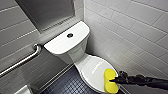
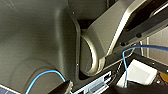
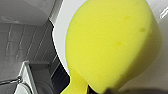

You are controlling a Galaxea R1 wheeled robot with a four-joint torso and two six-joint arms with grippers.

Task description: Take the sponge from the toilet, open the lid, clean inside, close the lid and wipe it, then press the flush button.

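The white toilet stands in the tiled corner with its oval lid down. On the tank cover sits the small dark flush button. My right gripper reaches in from the right, shut on the bright yellow sponge, which rests against the near right edge of the lid. The sponge looms large in the right wrist view, with the white lid behind it. The left wrist view looks at the robot's own grey body panels and a blue cable.
A metal grab bar runs along the left tiled wall. A grey panel is set in the wall above the tank. Tiled wall closes in on the right. Dark small-tiled floor lies left of the bowl.
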